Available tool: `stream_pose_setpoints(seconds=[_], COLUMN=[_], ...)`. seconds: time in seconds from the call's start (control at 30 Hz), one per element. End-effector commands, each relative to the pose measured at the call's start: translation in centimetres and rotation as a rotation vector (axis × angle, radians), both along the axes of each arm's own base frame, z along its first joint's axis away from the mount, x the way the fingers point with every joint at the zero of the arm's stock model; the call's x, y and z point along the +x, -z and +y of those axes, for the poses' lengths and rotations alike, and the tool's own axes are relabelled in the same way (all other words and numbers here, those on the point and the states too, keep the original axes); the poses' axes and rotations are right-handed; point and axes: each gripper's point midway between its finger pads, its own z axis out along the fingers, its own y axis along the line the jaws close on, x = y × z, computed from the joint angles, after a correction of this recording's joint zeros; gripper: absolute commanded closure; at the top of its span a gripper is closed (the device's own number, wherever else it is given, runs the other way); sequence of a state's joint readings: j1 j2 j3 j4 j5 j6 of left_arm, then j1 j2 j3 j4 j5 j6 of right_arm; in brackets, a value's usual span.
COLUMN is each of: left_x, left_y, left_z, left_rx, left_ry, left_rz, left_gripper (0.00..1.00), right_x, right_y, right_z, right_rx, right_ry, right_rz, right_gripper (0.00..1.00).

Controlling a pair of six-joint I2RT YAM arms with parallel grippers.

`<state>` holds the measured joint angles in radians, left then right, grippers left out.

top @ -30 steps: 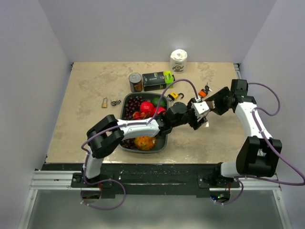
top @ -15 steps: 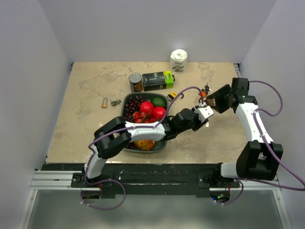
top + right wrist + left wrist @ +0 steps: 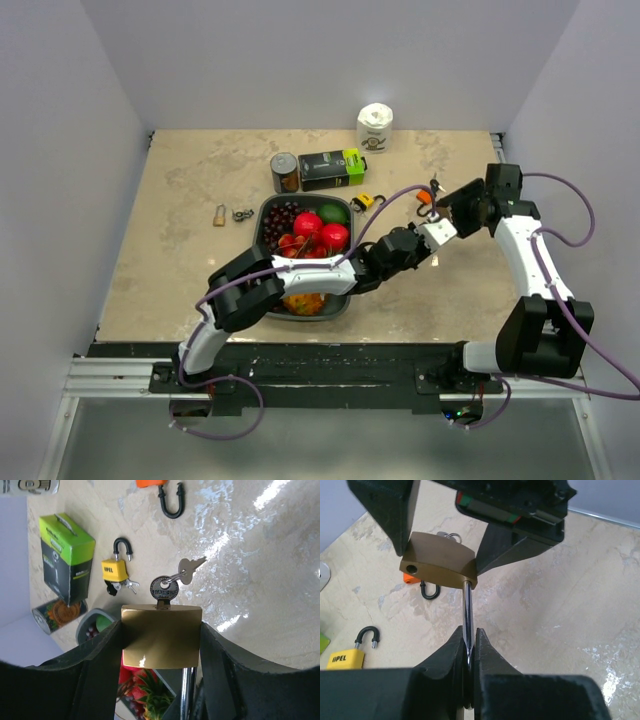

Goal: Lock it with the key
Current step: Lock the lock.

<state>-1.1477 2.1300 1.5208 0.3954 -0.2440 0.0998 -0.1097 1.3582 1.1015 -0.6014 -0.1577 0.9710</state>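
A: The left gripper [image 3: 468,638] has just closed on the shackle [image 3: 467,607], having reached further right; the right gripper [image 3: 447,222] clamps the brass padlock [image 3: 161,639], aloft between them.
B: Its key [image 3: 164,589] is in; the right gripper letting go looks next.

The right gripper [image 3: 161,630] clamps a brass padlock [image 3: 161,637] by its narrow sides, one dark finger [image 3: 100,660] on each side. A key [image 3: 165,589] sits in the lock's upper edge, with a spare key [image 3: 190,570] hanging from its ring. The steel shackle [image 3: 186,690] runs down out of frame. On the marble table [image 3: 250,555] beyond lie a yellow padlock [image 3: 116,569], open, an orange padlock [image 3: 153,482] at the top edge, a green and black box [image 3: 67,562], a can [image 3: 54,615] and a dark bin [image 3: 94,625], apparently holding fruit.
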Motion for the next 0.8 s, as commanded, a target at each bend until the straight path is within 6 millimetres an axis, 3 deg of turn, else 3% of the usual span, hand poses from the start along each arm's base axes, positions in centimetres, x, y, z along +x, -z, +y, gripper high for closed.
stream_pose_setpoints(seconds=[0.0, 0.07, 0.1, 0.17, 0.2, 0.27, 0.33, 0.53, 0.63, 0.7, 0.77], left_x=[0.7, 0.6, 0.6, 0.4, 0.3, -0.3, -0.3, -1.5, -2.5, -2.8, -3.9], left_y=[-2.7, -3.1, -3.5, -3.8, -5.1, -5.5, -7.3, -10.9, -12.7, -14.1, -15.6], left_z=[-0.9, -0.9, -0.8, -0.8, -0.6, -0.2, 0.5, 1.7, 2.4, 3.4, 4.2], left_rx=[-0.066, -0.072, -0.077, -0.085, -0.111, -0.144, -0.181, -0.247, -0.29, -0.308, -0.311], left_ry=[-0.013, -0.009, -0.007, 0.01, 0.021, 0.074, 0.093, 0.247, 0.345, 0.392, 0.473], left_rz=[-0.057, -0.064, -0.064, -0.058, -0.061, -0.026, -0.019, 0.023, 0.074, 0.076, 0.061], left_gripper=[1.0, 1.0, 1.0, 1.0, 1.0, 1.0, 1.0, 1.0, 1.0, 1.0, 1.0], right_x=[0.6, 0.6, 0.6, 0.5, 0.6, 0.6, 0.4, 1.0, 1.8, 1.9, 1.4], right_y=[-3.2, -3.2, -3.2, -3.3, -3.5, -3.8, -4.1, -6.7, -9.4, -12.0, -13.2], right_z=[0.8, 0.8, 0.9, 0.8, 0.8, 0.0, -1.1, -3.4, -3.3, -2.0, -1.4], right_rx=[0.027, 0.028, 0.025, 0.007, 0.003, -0.04, -0.116, -0.25, -0.35, -0.384, -0.459], right_ry=[-0.007, -0.013, -0.018, -0.037, -0.042, -0.062, -0.08, -0.172, -0.319, -0.448, -0.562], right_rz=[-0.111, -0.113, -0.116, -0.124, -0.134, -0.15, -0.151, -0.219, -0.376, -0.538, -0.615], right_gripper=[1.0, 0.98, 0.8, 0.57, 0.33, 0.15, 0.01, 0.01, 0.01, 0.01, 0.01])
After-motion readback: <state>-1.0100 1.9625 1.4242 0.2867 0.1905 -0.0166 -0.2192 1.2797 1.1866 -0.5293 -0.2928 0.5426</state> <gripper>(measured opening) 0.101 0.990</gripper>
